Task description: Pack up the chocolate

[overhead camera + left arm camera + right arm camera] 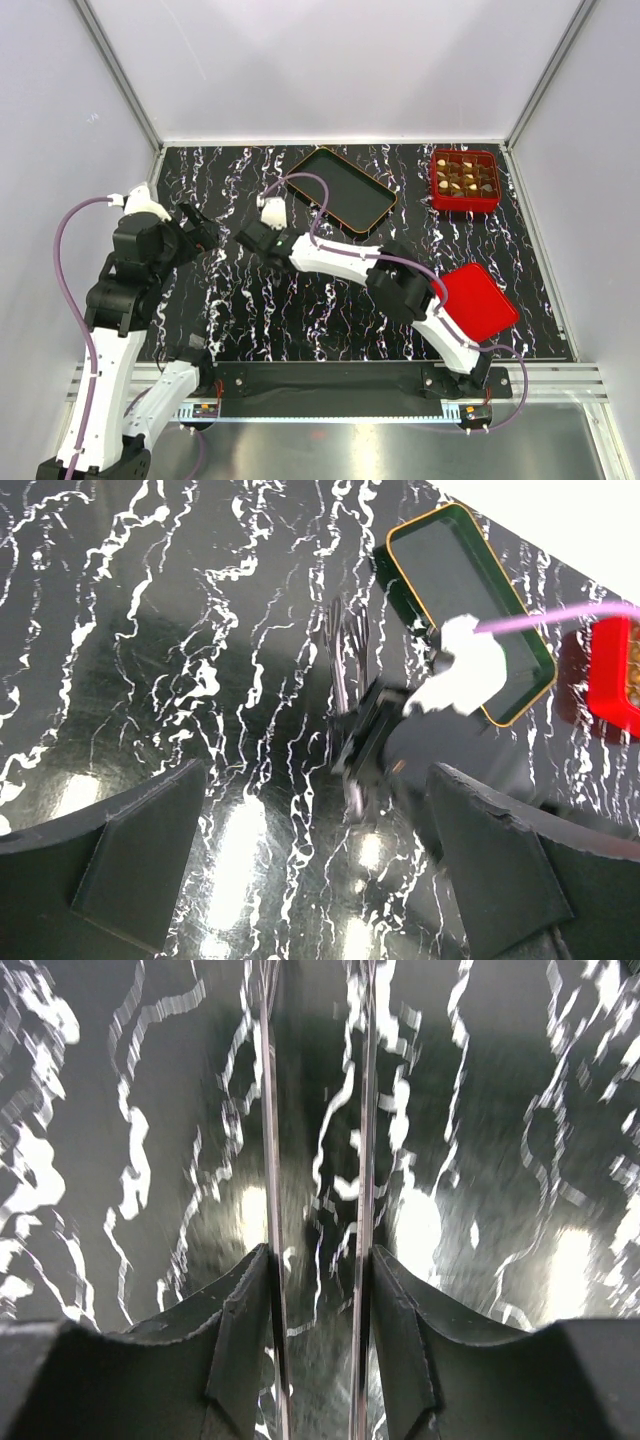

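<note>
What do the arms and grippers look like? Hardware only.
The left arm and right arm: white shells, black joints, each with a lilac cable. The left gripper and right gripper: matte black wedge fingers; thin metal strips run between the right's.

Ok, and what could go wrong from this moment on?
1. The right fingers, shut on a thin two-pronged tool, are near the open left fingers mid-table; they might collide.
2. The right wrist view is blurred, suggesting fast motion; the tool's tips could scrape the table.
3. The right arm lies beside the red lid and may push it.
</note>
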You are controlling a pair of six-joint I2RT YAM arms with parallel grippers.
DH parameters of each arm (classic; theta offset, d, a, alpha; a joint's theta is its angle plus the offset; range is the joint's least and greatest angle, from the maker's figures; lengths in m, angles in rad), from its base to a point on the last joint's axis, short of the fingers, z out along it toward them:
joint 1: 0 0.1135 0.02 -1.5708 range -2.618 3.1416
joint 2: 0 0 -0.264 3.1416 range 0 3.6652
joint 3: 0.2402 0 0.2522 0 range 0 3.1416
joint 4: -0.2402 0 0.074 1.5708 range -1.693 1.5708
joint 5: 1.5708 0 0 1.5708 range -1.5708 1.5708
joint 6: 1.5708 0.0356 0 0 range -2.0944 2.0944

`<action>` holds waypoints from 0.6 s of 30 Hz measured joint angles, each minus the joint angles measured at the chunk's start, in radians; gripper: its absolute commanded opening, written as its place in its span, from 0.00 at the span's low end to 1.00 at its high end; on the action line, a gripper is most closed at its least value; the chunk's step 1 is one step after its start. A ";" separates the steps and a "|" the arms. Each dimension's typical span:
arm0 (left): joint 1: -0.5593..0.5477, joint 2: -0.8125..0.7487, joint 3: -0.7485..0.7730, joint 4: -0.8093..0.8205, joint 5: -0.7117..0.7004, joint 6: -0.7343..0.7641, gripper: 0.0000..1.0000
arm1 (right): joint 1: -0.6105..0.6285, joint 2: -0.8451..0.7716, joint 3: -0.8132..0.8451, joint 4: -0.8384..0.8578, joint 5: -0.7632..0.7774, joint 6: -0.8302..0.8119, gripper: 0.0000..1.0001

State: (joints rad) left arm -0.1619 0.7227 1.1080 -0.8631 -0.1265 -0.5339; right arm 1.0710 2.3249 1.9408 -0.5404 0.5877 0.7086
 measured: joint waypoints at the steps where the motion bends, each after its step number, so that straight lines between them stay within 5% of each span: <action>1: 0.000 0.003 0.000 0.000 -0.007 0.000 0.99 | 0.009 0.005 -0.006 -0.006 0.005 0.011 0.50; 18: 0.000 0.060 0.003 0.000 0.034 -0.033 0.99 | 0.040 -0.010 -0.136 -0.007 0.027 0.188 0.61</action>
State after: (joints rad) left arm -0.1619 0.7830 1.1114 -0.8631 -0.0925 -0.5667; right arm 1.1107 2.3150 1.8050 -0.5472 0.6151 0.8967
